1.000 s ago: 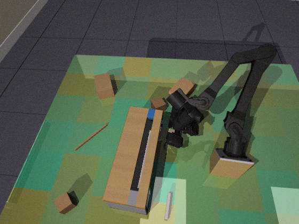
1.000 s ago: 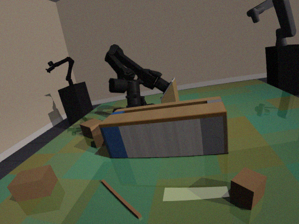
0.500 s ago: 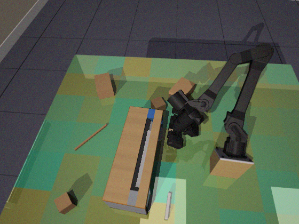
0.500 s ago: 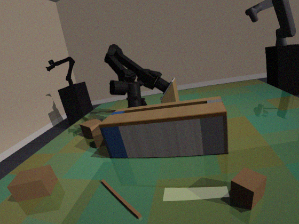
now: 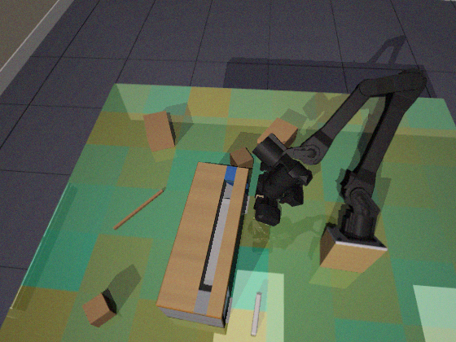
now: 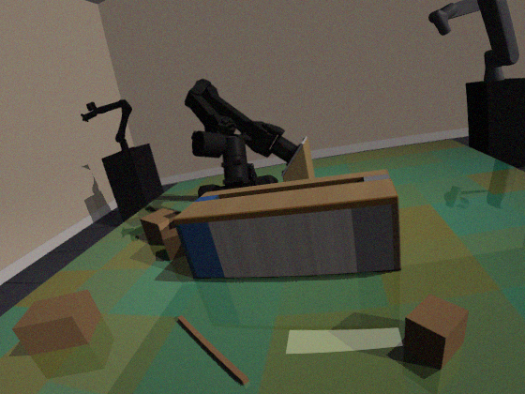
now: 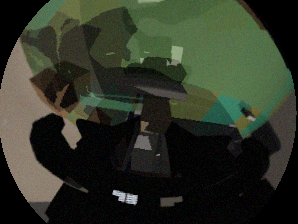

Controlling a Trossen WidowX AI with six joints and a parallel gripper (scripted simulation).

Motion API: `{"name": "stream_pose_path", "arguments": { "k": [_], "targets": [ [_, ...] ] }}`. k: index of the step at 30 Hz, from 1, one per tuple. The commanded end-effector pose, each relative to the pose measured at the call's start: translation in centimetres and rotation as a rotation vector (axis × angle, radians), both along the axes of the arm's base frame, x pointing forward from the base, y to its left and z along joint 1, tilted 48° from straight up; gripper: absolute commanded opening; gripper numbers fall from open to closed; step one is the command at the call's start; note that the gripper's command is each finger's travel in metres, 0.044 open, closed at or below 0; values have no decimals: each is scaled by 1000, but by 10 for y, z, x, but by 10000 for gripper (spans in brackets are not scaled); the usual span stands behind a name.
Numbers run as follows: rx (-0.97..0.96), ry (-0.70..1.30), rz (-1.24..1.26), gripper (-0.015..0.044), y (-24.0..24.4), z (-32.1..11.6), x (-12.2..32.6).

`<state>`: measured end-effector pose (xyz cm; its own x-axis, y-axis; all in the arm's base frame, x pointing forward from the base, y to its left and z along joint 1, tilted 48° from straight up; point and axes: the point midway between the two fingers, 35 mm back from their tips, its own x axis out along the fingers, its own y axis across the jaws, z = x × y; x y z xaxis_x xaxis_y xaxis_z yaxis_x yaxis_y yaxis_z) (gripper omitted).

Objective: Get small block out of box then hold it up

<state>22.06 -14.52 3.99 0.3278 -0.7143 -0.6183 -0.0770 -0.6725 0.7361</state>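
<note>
The long wooden-topped box point(image 5: 203, 240) lies in the middle of the table, with a blue end point(image 5: 231, 174) at the far side and a grey end near the front. It also shows in the exterior view point(image 6: 291, 230). My gripper point(image 5: 265, 216) is down at the table just right of the box, near its blue end. In the wrist view the fingers are at the box's handle. The block can't be seen in the top and exterior views, and the box hides the gripper in the exterior view.
Brown cubes stand at the back left point(image 5: 159, 131), behind the box point(image 5: 242, 158), by the arm point(image 5: 278, 131) and at the front left point(image 5: 98, 309). A thin brown stick point(image 5: 139, 208) lies left of the box. A white bar point(image 5: 256, 313) lies at the front. The arm's base point(image 5: 352, 248) stands to the right.
</note>
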Motion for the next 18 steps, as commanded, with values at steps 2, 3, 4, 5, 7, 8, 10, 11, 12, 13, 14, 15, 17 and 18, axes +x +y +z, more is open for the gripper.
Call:
{"name": "stream_pose_path", "arguments": {
  "k": [2,3,4,5,7,8,10,11,12,13,14,15,17,18],
  "targets": [
    [-2,-20,-20,0,11,16,3],
    [-2,-21,-24,0,14,18,2],
    [-3,-22,-28,0,16,21,2],
    [-4,-23,-31,0,19,24,1],
    [-8,-26,-37,0,23,30,0],
    [-9,-26,-39,0,24,31,0],
    [-9,-27,-39,0,24,32,0],
    [-11,-22,-35,0,24,32,0],
    [-18,-7,-24,0,25,32,0],
    [-28,18,-4,0,25,32,0],
    [-41,47,19,0,25,32,0],
    [-54,77,43,0,26,33,0],
    [-80,137,90,0,27,33,0],
    [-93,166,113,0,27,33,0]
  ]
}}
